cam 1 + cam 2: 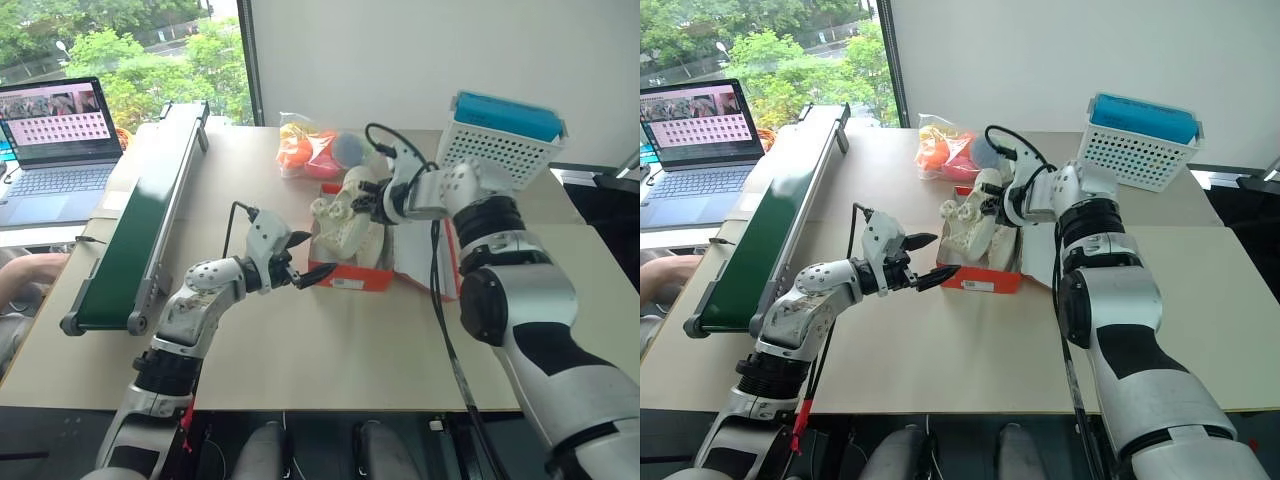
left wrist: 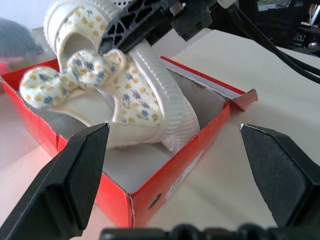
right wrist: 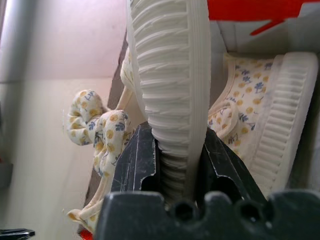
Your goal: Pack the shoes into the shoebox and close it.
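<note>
The red shoebox (image 1: pixel 352 276) stands open in the middle of the table, its lid (image 1: pixel 441 268) folded out to the right under my right arm. One cream shoe (image 2: pixel 134 102) with a small flower print lies inside it. My right gripper (image 1: pixel 374 203) is shut on the ribbed sole of the other shoe (image 3: pixel 170 95), holding it on edge over the box, beside the first shoe (image 3: pixel 260 125). My left gripper (image 1: pixel 933 257) is open and level at the box's near left corner, its fingers (image 2: pixel 75 175) apart with nothing between them.
A clear bag of orange and colourful items (image 1: pixel 315 150) lies just behind the box. A white perforated basket with a blue top (image 1: pixel 500 138) stands at the back right. A green conveyor (image 1: pixel 140 225) runs along the left, with a laptop (image 1: pixel 55 150) beyond it.
</note>
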Controlling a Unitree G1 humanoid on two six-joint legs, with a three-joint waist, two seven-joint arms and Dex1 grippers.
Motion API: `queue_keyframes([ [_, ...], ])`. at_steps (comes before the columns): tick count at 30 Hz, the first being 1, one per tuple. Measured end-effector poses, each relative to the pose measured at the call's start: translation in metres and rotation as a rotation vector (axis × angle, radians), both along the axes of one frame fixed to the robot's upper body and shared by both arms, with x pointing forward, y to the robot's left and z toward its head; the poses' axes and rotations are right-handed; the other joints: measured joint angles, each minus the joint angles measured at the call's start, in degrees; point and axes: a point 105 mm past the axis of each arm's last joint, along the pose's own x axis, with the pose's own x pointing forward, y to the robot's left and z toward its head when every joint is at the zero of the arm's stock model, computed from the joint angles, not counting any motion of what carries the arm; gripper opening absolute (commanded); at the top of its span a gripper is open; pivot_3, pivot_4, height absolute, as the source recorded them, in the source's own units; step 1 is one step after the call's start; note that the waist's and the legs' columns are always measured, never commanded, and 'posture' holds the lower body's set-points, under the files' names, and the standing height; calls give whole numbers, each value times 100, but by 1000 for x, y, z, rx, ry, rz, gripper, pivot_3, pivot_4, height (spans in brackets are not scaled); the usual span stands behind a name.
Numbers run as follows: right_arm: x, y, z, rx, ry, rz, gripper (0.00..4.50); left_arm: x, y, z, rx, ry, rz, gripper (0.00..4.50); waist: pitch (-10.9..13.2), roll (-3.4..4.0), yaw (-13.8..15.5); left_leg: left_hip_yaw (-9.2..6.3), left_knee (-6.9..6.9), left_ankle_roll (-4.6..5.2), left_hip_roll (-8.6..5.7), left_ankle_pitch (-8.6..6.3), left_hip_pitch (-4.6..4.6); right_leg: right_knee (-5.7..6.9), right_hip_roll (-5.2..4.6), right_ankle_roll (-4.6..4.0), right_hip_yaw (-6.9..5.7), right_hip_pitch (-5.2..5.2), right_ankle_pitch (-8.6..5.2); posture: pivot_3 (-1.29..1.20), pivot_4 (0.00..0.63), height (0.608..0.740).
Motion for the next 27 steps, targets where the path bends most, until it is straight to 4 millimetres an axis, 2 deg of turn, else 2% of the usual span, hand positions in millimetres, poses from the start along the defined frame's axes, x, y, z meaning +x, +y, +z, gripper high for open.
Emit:
queue_keyframes([
  [6,-1,20,-23,-119,-27,98,580,-1,2,1,-6,-12,29,4483,0,1,-34,0,-1,-6,2,3,6,7,3,-1,2,-1,1,0,150,705],
  [11,-2,28,-35,-232,-80,197,580,-5,1,1,-5,-7,39,4483,0,1,-42,0,0,-10,2,6,9,10,2,-1,2,1,1,0,150,705],
  [15,-3,26,-45,-345,-110,286,580,-9,2,2,-8,-10,48,4483,-1,2,-28,-1,0,-22,0,12,11,12,0,-1,1,2,1,0,150,705],
  [21,-9,8,-58,-528,-116,471,580,-13,6,-2,-18,23,73,4483,-3,4,54,-11,2,-14,-7,7,29,5,-7,-1,-12,30,1,0,150,705],
  [24,-14,10,-62,-559,-102,555,580,-12,7,-3,-21,26,86,4483,-4,5,58,-17,0,1,-6,-4,67,-2,-8,-1,-18,73,0,0,150,705],
  [27,-19,22,-65,-542,-92,583,580,-12,6,-3,-24,26,88,4483,-9,6,38,-19,-1,-1,-5,-3,73,1,-7,-2,-17,75,0,0,150,705],
])
